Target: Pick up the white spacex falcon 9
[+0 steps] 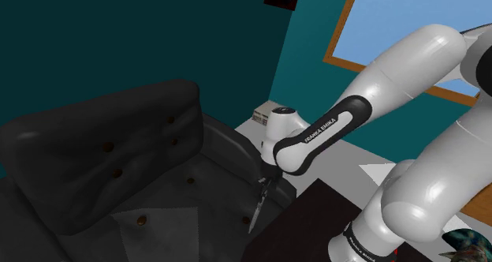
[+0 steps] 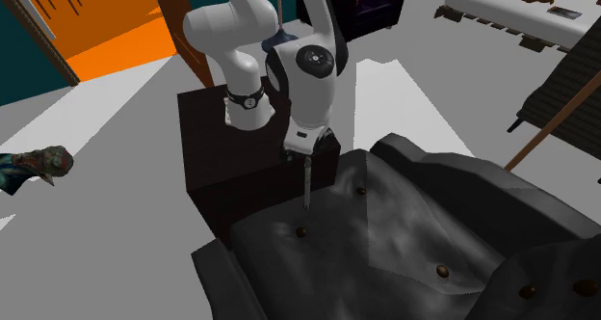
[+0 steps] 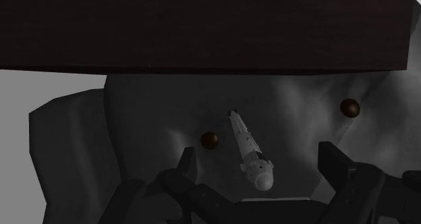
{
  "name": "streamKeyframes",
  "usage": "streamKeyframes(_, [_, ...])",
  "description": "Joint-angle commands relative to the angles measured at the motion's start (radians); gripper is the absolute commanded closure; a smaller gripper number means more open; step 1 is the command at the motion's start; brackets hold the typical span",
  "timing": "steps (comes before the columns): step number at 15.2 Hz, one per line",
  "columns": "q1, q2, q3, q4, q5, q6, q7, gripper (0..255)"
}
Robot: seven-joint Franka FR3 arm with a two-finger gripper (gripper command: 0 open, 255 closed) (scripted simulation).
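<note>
The Falcon 9 rocket (image 3: 248, 150) is a thin white model that stands nearly upright on the dark cushioned seat (image 2: 385, 231), its far tip resting on the cushion. My gripper (image 3: 259, 155) hangs straight above it, open, with the rocket's thicker end between the two fingers (image 3: 187, 167); neither finger touches it. In the shoulder view the rocket (image 1: 259, 206) shows as a slim rod below the gripper (image 1: 266, 178), near the seat's edge. The second exterior view has the rocket (image 2: 306, 186) dropping from the gripper (image 2: 302, 156) to the cushion.
The seat belongs to a dark tufted armchair (image 1: 118, 158) with round buttons (image 3: 210, 140). My dark stand box (image 2: 226, 164) sits right beside the seat's edge. A wood-framed window (image 1: 347, 59) lies behind the arm. A colourful object (image 2: 34, 164) lies on the grey floor.
</note>
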Motion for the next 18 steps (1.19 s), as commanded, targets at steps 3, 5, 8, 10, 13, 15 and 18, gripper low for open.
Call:
streamKeyframes(3, [0.001,0.015,0.002,-0.001,0.000,0.016,0.002,255])
streamKeyframes(5, [0.001,0.016,0.002,0.000,-0.001,0.016,0.003,255])
streamKeyframes(8, [0.001,0.015,0.002,0.000,-0.001,0.016,0.003,255])
streamKeyframes(10, [0.001,0.015,0.002,0.000,-0.001,0.016,0.003,255])
streamKeyframes(13, [0.002,-0.021,0.000,0.003,0.003,-0.023,0.001,255])
streamKeyframes(15, [0.004,-0.058,-0.001,0.006,0.006,-0.062,-0.001,255])
streamKeyframes(18, [0.006,-0.110,-0.005,0.011,0.009,-0.120,-0.002,255])
